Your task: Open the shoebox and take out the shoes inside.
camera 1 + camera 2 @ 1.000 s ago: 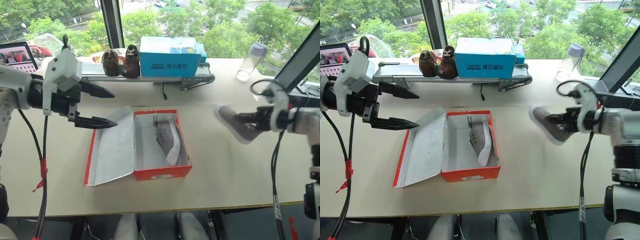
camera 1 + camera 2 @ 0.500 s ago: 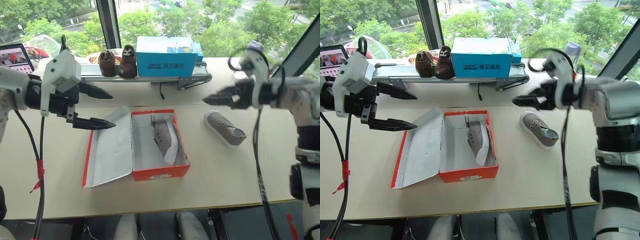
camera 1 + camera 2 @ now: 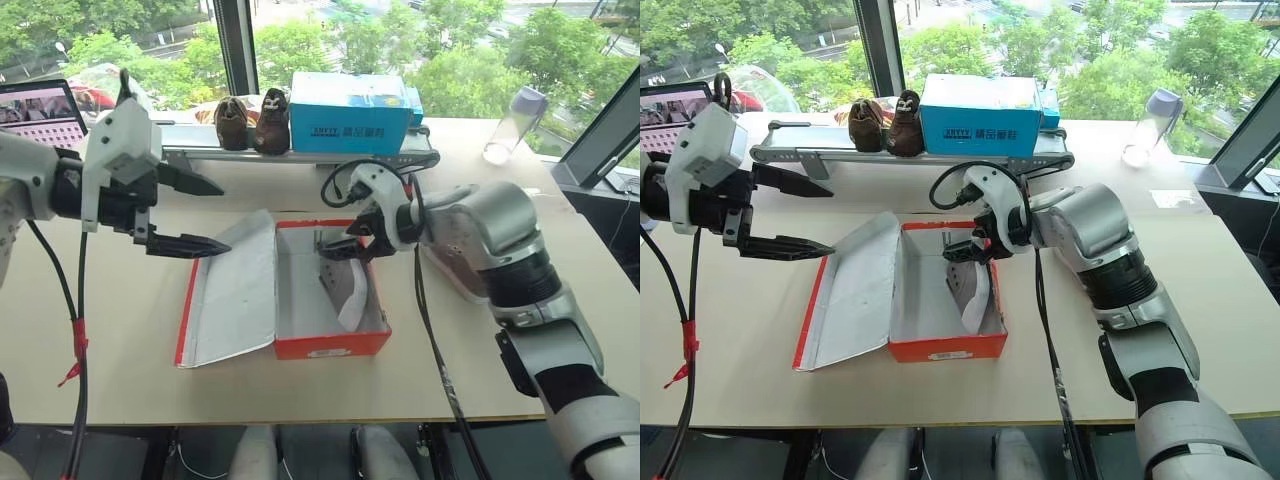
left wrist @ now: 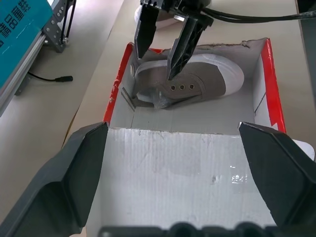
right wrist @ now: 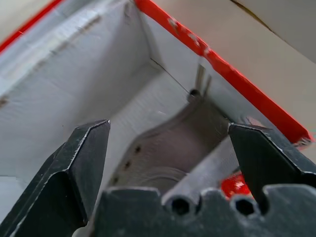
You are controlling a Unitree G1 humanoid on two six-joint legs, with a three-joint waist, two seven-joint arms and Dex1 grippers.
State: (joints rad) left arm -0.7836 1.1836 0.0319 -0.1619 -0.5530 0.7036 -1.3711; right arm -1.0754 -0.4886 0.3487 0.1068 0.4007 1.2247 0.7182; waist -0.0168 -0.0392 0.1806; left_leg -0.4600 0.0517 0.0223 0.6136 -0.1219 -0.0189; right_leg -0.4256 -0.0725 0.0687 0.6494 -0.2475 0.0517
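Red shoebox (image 3: 330, 345) sits mid-table, lid (image 3: 232, 295) flung open flat to its left; one grey shoe (image 3: 347, 285) lies on its side inside, along the right wall. R gripper (image 3: 340, 248) hangs over box's far end, fingers apart, empty. L gripper (image 3: 200, 213) left of lid, fingers wide apart, empty

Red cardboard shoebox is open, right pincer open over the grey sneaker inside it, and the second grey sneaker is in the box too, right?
Not quite. The red cardboard shoebox holds only one grey sneaker, under the open right pincer, as the left wrist view shows. The second grey sneaker lies on the table beside the box, behind the right arm, in the left eye view.
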